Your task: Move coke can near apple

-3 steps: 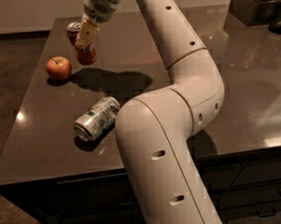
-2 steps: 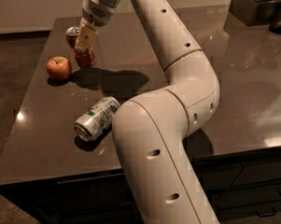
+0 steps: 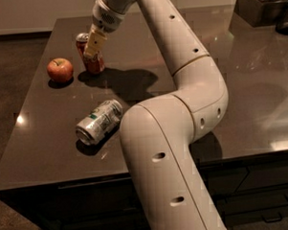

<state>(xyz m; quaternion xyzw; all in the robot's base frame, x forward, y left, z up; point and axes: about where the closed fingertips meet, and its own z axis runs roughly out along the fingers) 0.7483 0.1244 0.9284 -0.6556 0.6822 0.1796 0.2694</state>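
Observation:
The red coke can (image 3: 94, 65) stands slightly tilted at the far left of the dark table (image 3: 44, 126), its base at the tabletop. My gripper (image 3: 91, 46) reaches down from above and is opening around the can, with one yellowish finger (image 3: 96, 41) across its front. The red apple (image 3: 60, 69) sits on the table just left of the can, with a small gap between them. My white arm (image 3: 181, 86) fills the middle of the view.
A silver-and-green can (image 3: 99, 122) lies on its side near the table's front edge, left of my arm. A dark container (image 3: 261, 8) stands at the back right corner. The table's left edge runs close past the apple.
My gripper with the coke can has come down and slightly toward the front; the can now sits lower, level with the apple. The apple and the lying can have not moved.

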